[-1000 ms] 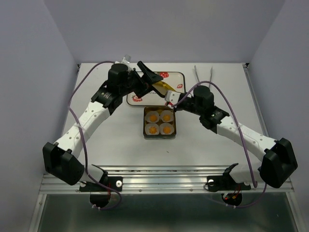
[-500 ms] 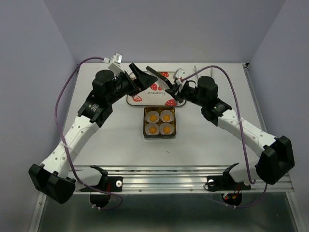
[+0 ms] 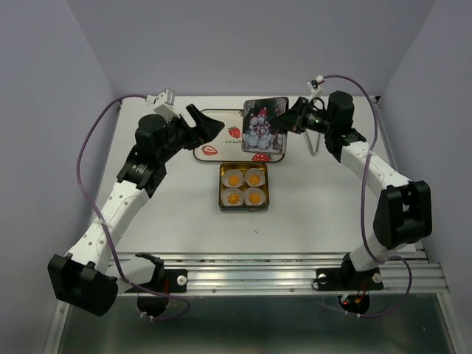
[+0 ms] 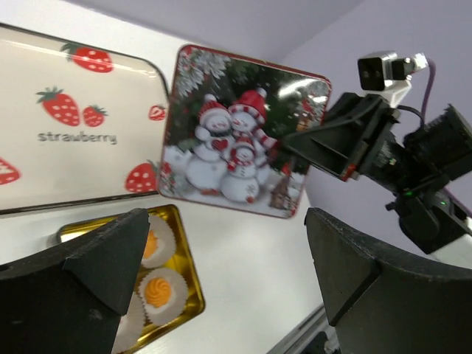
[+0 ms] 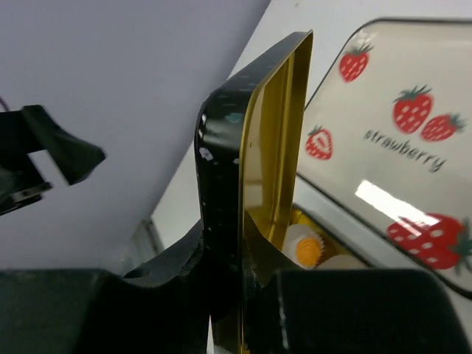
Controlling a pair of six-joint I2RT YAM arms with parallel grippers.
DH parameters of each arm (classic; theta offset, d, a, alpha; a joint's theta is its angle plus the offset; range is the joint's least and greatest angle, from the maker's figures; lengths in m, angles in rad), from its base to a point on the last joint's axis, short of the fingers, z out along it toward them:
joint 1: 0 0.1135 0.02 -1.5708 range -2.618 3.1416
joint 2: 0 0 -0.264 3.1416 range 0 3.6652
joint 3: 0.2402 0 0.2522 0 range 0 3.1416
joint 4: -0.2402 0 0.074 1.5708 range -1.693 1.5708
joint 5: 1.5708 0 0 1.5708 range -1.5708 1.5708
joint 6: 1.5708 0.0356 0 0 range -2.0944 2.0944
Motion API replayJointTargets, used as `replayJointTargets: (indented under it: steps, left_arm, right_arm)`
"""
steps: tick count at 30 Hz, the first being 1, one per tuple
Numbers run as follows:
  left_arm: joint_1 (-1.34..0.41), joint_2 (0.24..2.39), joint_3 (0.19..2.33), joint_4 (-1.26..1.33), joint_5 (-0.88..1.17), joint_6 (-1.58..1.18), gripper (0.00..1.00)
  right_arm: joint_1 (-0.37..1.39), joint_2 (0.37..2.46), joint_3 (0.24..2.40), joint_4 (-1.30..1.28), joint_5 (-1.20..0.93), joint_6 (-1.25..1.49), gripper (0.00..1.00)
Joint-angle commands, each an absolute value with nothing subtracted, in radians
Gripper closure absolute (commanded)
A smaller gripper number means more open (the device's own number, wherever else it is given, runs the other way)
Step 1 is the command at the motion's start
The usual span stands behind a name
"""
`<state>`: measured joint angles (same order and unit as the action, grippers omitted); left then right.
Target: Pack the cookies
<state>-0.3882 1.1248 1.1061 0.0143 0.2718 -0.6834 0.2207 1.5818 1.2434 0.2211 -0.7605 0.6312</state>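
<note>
The cookies [image 3: 234, 178] sit four together in white paper cups inside the square gold tin [image 3: 220, 188], which lies flat at the middle of the tabletop [image 3: 169, 214], nearer than both sets of fingers and touched by neither. The left fingers [image 3: 203, 122] are spread wide and hold nothing. They hang over the far left part of the strawberry tray [image 3: 221, 141], beyond the far edge of the tin. In the left wrist view two of the cookies [image 4: 158, 289] show between the dark fingers [image 4: 96, 258], low in the picture and well below them. The right fingers [image 3: 291, 120] are clamped on the right edge of the tin lid [image 3: 263, 125] and hold it raised and nearly flat above the tray. Its snowman face is turned up. The lid is just beyond the far edge of the tin and apart from it. From the right wrist the lid [image 5: 276, 140] is seen edge-on with its gold inside showing, and one cookie [image 5: 308, 251] peeks out beside its lower edge. The lid covers the right part of the tray in the overhead view, and the wrist views cut off most of the tin. A thin metal tool [image 3: 314, 147] lies under the right wrist, mostly hidden by the arm, and what it is cannot be told.
</note>
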Motion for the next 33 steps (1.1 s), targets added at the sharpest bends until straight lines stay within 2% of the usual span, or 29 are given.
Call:
replayJointTargets:
  steps: [1, 12, 19, 33]
  left_arm:
    - [-0.336, 1.121, 1.049, 0.115, 0.327, -0.623, 0.01]
    - [-0.285, 1.236, 0.965, 0.199, 0.459, -0.568, 0.01]
    - [-0.288, 1.236, 0.894, 0.221, 0.456, -0.552, 0.01]
    - [-0.325, 1.310, 0.838, 0.244, 0.443, -0.566, 0.01]
  right_arm:
    - [0.232, 1.557, 1.229, 0.348, -0.939, 0.900, 0.99]
    - [0.172, 1.427, 0.959, 0.405, -0.965, 1.015, 0.99]
    - [0.153, 1.370, 0.807, 0.442, -0.988, 1.005, 0.99]
    - [0.114, 1.443, 0.680, 0.594, -1.057, 0.989, 0.99]
